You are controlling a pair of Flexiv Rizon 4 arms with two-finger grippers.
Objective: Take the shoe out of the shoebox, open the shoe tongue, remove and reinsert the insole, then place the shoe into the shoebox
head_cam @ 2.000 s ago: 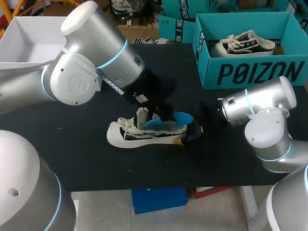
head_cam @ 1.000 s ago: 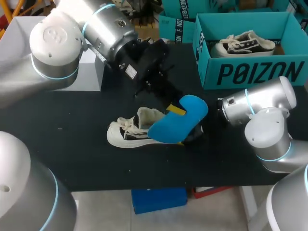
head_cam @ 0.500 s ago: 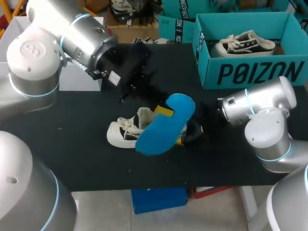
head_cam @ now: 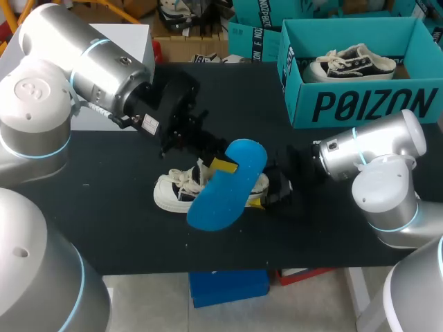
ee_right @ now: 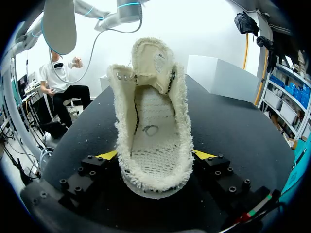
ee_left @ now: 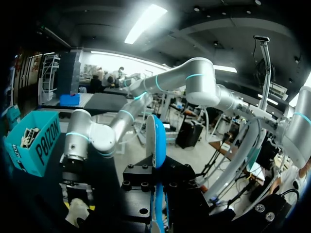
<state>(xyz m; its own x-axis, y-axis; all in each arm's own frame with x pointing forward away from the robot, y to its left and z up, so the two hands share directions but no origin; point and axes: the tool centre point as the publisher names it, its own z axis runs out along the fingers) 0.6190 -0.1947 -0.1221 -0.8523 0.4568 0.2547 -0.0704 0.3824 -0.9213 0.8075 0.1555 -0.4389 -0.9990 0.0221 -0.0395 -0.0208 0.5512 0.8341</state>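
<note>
Head view: the left gripper [head_cam: 223, 164] clamps the blue insole [head_cam: 223, 187] high above the shoe [head_cam: 173, 192], the insole slanting across the shoe's length. The right gripper [head_cam: 271, 195] pinches the heel.

Left wrist view: the insole stands edge-on between the fingers.

Right wrist view: the shoe's mouth gapes lengthwise ahead, with the insole hanging beyond the toe, off to one side.

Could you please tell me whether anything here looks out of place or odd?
Only the blue insole: it is outside the shoe, held aloft by the left gripper, while the right gripper clamps the shoe at its heel. That fits the task, and nothing else stands out.
</note>
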